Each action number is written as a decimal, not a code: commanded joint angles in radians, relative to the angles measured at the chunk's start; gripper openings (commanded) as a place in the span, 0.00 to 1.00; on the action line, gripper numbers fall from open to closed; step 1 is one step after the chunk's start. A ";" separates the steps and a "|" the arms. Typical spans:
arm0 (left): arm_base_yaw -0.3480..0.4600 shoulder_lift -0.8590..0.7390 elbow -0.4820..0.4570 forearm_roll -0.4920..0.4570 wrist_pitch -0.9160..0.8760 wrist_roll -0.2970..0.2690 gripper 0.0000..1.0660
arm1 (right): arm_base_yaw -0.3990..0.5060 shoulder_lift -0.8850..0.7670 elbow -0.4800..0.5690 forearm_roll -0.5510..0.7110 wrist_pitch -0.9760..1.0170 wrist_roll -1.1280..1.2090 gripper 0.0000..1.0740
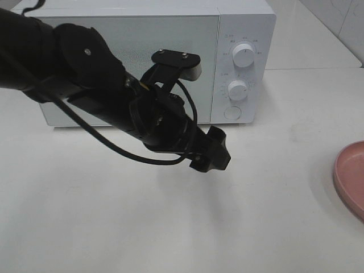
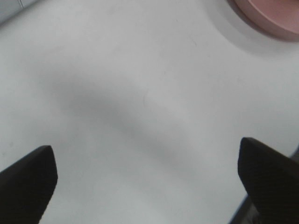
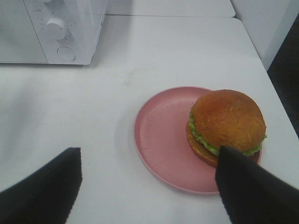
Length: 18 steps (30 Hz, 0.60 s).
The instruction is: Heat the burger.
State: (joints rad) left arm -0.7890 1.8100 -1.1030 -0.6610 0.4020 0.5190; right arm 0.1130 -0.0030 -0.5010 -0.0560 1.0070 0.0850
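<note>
Fingers of the left gripper (image 2: pixel 147 179) are spread wide with nothing between them, only bare white table (image 2: pixel 140 93) seen below. The right gripper (image 3: pixel 149 186) is also held wide and empty, and it is seen hanging above the near edge of the pink plate (image 3: pixel 159 135). The burger (image 3: pixel 226 123) is found just ahead of the right gripper, a little toward one finger, sitting on the right side of the plate with its bun on top. It is round, so no long side is shown to line up with. The right arm is judged to be much nearer to the burger; the left arm (image 1: pixel 114 96) is stretched out in front of the white microwave (image 1: pixel 239 34), whose door is seen shut. Nothing else is held by the plate.
</note>
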 commanded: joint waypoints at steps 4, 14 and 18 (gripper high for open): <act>0.086 -0.065 0.002 0.030 0.294 -0.052 0.92 | -0.005 -0.033 0.002 -0.003 -0.013 -0.011 0.71; 0.298 -0.218 0.006 0.170 0.615 -0.233 0.92 | -0.005 -0.033 0.002 -0.003 -0.013 -0.011 0.71; 0.351 -0.282 0.027 0.265 0.626 -0.320 0.92 | -0.005 -0.033 0.002 -0.003 -0.013 -0.011 0.71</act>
State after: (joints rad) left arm -0.4420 1.5360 -1.0790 -0.4190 1.0110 0.2240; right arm 0.1130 -0.0030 -0.5010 -0.0560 1.0080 0.0850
